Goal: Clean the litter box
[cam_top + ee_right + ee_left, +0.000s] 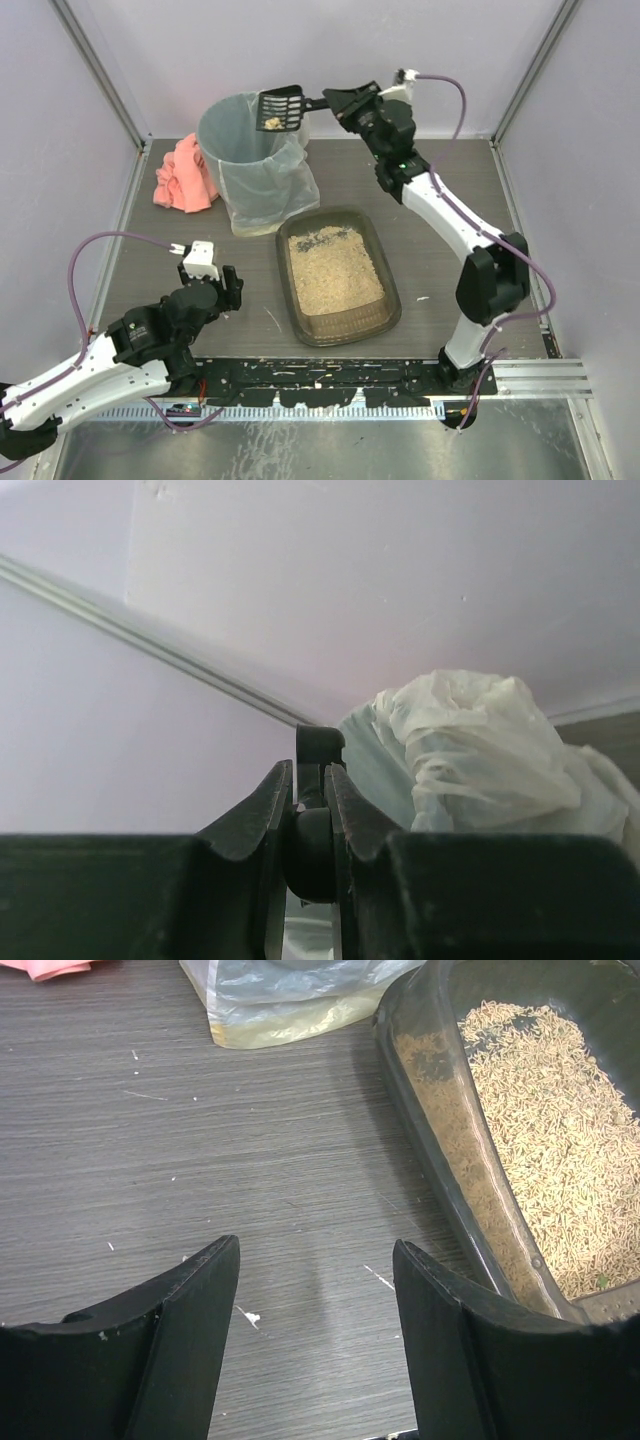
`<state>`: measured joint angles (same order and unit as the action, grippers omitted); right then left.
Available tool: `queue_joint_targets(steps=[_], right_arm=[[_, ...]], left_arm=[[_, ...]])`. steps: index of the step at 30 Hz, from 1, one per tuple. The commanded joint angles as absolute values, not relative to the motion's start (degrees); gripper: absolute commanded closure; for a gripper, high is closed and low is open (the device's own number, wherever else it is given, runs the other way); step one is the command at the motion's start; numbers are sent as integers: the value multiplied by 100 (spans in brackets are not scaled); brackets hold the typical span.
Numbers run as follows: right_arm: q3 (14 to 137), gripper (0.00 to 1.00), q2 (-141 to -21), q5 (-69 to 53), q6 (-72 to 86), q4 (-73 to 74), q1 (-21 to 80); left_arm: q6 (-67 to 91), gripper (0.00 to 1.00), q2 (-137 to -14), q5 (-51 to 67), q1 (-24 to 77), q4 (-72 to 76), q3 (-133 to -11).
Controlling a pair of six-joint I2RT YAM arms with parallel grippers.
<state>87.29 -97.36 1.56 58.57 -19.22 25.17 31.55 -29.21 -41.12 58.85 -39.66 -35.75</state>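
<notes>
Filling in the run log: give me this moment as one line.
right gripper: shut on scoop, litter in it, over bin | left gripper: open, empty, left of litter box

- The shallow dark brown-grey rectangular plastic litter box (345, 330) is showing smooth, faintly translucent walls, and its beige granular litter (333, 270) is looking dry and rough.
- The grey wood-grain worktop (250, 1140) is looking matt and finely streaked.
- The clear plastic liner (275, 190) of the round grey bin (240, 125) is shining, glossy and crinkled.
- The crumpled pink cloth (185, 175) is looking soft and matt.
- The small black slotted plastic scoop (281, 107) is looking matt.
- The black fingers (180, 1330) of the left pincer (316, 1260) are looking like smooth matt plastic.
- The brushed metal strip (320, 450) along the near edge is giving off a dull sheen.
</notes>
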Motion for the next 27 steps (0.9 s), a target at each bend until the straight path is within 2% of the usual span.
queue_joint_targets(steps=[1, 5, 12, 18, 27], right_arm=[[9932, 99, -10266, 345, 3851, -2333, 2911], [10759, 99, -10851, -39, 2365, -2416, 3064], [11089, 99, -11079, -521, -56, -2381, 3555], [11118, 99, -10955, -67, -2413, -2140, 4260], [11109, 99, -10560, 184, -2679, -2258, 4510]], left_arm=[[3074, 35, -2854, -4171, 5871, -3693, -3575], [3073, 35, -2826, -4138, 5875, -3701, -3577], [3076, 35, -2805, -4133, 5871, -3711, -3577], [3073, 35, -2852, -4087, 5871, -3712, -3586], [3087, 35, -2874, -4095, 5871, -3738, -3603]])
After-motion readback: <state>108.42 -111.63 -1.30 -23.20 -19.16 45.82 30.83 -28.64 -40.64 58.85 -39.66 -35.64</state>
